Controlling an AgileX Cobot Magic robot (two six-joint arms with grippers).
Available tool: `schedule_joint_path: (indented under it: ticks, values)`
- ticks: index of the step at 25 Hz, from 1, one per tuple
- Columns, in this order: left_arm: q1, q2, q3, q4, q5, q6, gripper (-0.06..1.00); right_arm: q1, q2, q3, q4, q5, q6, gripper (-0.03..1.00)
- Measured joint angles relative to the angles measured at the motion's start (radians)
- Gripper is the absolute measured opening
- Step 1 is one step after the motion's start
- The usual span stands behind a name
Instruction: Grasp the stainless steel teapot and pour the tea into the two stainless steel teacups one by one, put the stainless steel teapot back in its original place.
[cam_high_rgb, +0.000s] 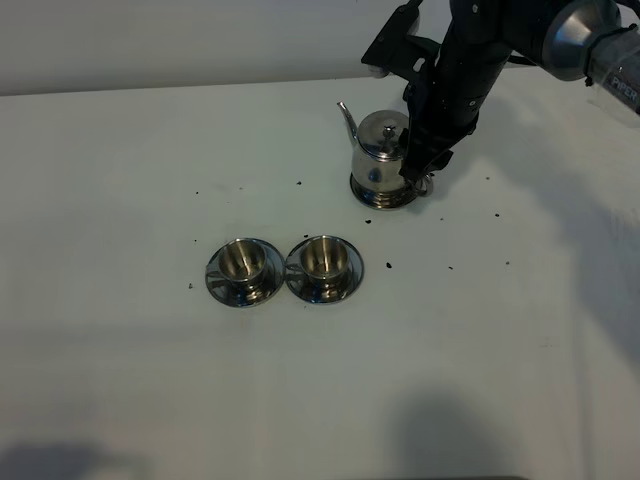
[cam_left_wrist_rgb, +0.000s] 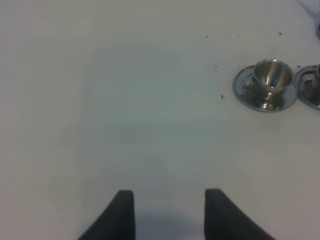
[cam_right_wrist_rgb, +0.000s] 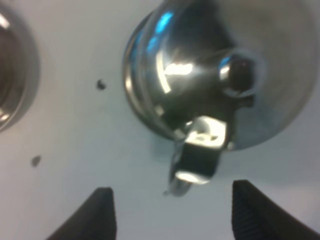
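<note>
Currently we note the right gripper (cam_right_wrist_rgb: 170, 217) spread wide, teapot (cam_right_wrist_rgb: 200, 75) handle (cam_right_wrist_rgb: 200, 157) just ahead of its fingertips (cam_right_wrist_rgb: 102, 210). Left gripper (cam_left_wrist_rgb: 170, 215) likewise spread, holding nothing; cups (cam_left_wrist_rgb: 270, 82) stand well ahead of it.

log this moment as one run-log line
right gripper: open at loop handle of shiny bell-shaped steel teapot | left gripper: open, empty | two small steel teacups: on saucers
</note>
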Motion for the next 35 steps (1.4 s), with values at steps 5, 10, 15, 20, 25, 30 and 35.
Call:
schedule_joint_path:
  ticks: [5,10,15,20,25,30,35]
  values:
    - [0.0,0.0,0.0,0.0,0.0,0.0,0.37,-0.01,0.014,0.0,0.006,-0.018,-0.001,0.5]
    - [0.0,0.0,0.0,0.0,0.0,0.0,0.37,-0.022,0.056,-0.007,0.024,-0.016,0.0,0.5]
    - [0.0,0.0,0.0,0.0,0.0,0.0,0.37,-0.022,0.098,-0.066,0.04,-0.003,0.007,0.5]
    - [0.0,0.0,0.0,0.0,0.0,0.0,0.37,-0.022,0.112,-0.094,0.042,0.011,0.029,0.5]
    - [0.0,0.0,0.0,0.0,0.0,0.0,0.37,-0.022,0.134,-0.095,0.042,0.016,0.045,0.5]
    - [0.0,0.0,0.0,0.0,0.0,0.0,0.37,-0.022,0.149,-0.095,0.042,0.015,0.066,0.5]
    - [0.0,0.0,0.0,0.0,0.0,0.0,0.37,-0.022,0.152,-0.095,0.042,0.015,0.081,0.5]
